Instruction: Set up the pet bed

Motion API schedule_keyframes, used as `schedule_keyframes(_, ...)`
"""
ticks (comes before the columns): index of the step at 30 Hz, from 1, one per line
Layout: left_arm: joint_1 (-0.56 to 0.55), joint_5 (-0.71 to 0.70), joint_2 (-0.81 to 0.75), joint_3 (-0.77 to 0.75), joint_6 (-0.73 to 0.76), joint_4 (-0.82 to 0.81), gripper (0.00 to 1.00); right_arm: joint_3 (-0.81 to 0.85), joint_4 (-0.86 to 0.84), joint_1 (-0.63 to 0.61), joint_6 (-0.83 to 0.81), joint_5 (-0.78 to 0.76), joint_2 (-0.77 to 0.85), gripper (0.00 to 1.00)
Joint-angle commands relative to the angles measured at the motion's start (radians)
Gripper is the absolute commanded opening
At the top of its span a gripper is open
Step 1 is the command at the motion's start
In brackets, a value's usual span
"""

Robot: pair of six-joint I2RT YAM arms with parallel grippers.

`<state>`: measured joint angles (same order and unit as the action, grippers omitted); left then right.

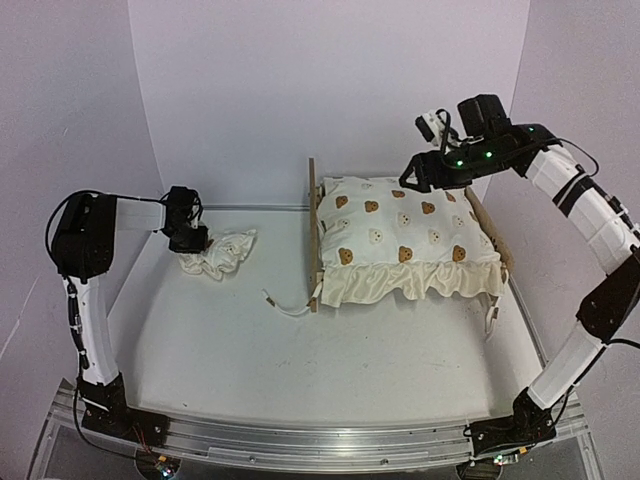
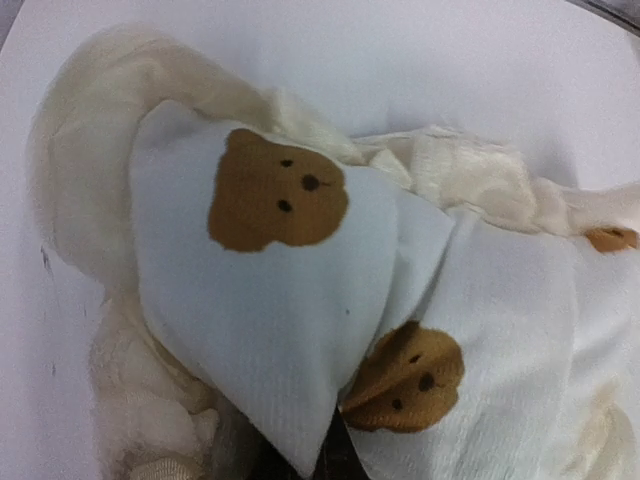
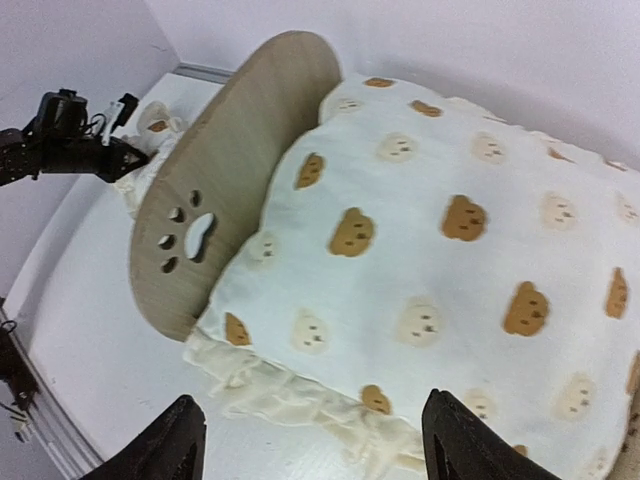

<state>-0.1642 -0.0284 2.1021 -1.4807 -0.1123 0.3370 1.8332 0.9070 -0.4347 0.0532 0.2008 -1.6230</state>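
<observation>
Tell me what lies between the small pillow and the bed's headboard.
Only bare table between pillow and headboard, per the top view; a cushion tie lies just nearer.

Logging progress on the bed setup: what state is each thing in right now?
pet bed: upright, cushion in it.
cushion: laid flat, near edge hanging over.
pillow: crumpled on table, outside bed.
left gripper: at pillow, grip unclear.
right gripper: open above cushion.

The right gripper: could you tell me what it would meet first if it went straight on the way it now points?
Most likely the bear-print cushion on the pet bed, near its ruffled edge; the open right gripper aims straight at it, depth unclear.
</observation>
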Motion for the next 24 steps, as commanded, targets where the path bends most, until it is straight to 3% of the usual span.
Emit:
schedule_keyframes(1, -0.028, 0.087, -0.311, 0.164, 0.002, -0.051, 0.00, -0.066, -0.164, -0.086, 0.100, 0.174, -0.005, 0.75)
schedule_keyframes(4, -0.060, 0.214, -0.566, 0.301, -0.066, -0.204, 0.00, -0.167, -0.428, -0.170, 0.262, 0.297, 0.010, 0.77)
schedule_keyframes(6, -0.104, 0.276, -0.722, 0.385, -0.135, -0.338, 0.00, -0.265, -0.675, -0.226, 0.421, 0.357, 0.013, 0.84)
schedule_keyframes(10, -0.203, 0.309, -0.903, 0.488, -0.291, -0.638, 0.00, -0.355, -1.031, -0.291, 0.657, 0.370, -0.057, 0.90)
schedule_keyframes(16, -0.311, 0.313, -0.910, 0.439, -0.466, -0.855, 0.00, -0.469, -1.418, -0.330, 0.774, 0.268, -0.049, 0.94)
schedule_keyframes(20, -0.374, 0.295, -0.873, 0.397, -0.488, -0.876, 0.00, -0.454, -1.554, -0.346, 0.795, 0.316, -0.076, 0.94)
schedule_keyframes(24, -0.387, 0.271, -0.862, 0.405, -0.525, -0.906, 0.00, -0.502, -1.595, -0.360, 0.689, 0.316, -0.005, 0.94)
